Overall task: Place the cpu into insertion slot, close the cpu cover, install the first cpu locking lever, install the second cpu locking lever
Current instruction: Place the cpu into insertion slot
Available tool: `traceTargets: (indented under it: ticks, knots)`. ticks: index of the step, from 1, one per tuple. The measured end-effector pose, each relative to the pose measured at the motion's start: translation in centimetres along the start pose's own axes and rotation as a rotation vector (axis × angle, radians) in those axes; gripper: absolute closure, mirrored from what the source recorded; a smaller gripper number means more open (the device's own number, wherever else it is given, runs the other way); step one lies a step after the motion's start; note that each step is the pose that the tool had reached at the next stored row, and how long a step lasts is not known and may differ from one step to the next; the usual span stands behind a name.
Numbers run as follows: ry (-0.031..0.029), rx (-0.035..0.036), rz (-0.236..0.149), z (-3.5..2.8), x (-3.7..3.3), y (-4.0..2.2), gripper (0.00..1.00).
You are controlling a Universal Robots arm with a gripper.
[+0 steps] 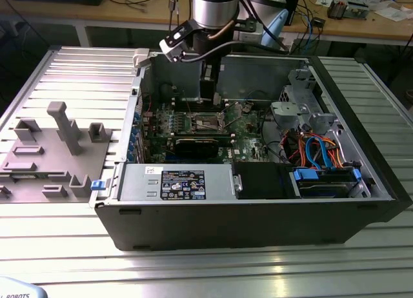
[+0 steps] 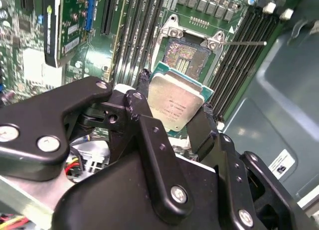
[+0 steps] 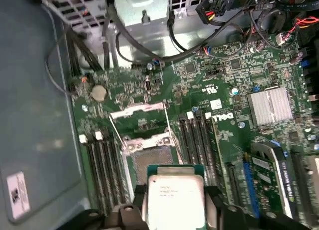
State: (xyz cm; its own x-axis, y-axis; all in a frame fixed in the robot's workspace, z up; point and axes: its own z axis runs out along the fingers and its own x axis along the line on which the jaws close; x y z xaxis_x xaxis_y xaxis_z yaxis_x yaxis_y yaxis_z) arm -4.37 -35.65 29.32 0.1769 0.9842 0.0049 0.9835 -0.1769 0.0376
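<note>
My gripper is shut on the cpu, a flat square chip with a silvery top and green edge, held by two opposite sides between black fingers. In both wrist views the chip hangs above the board, just short of the insertion slot, whose dark centre lies bare. In the first wrist view, the cpu sits in the gripper near the insertion slot, and the cpu cover stands swung open beyond it. In the exterior view the gripper reaches down inside the case over the insertion slot.
Long memory slots flank the socket on both sides. A black expansion card lies in front of it, a silver heatsink to one side. Cables and a drive cage fill the exterior view's right. A grey fixture stands outside the case.
</note>
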Motion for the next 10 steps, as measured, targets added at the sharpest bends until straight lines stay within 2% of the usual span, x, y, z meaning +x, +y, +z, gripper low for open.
traceTargets:
  ticks: [3, 7, 10]
  knots:
    - [0.0038, 0.0004, -0.099, 0.05, 0.0, 0.0, 0.45]
    - [0.0066, 0.0008, -0.174, 0.08, 0.0, 0.0, 0.45]
    - [0.007, 0.0009, -0.182, 0.08, 0.0, 0.0, 0.45]
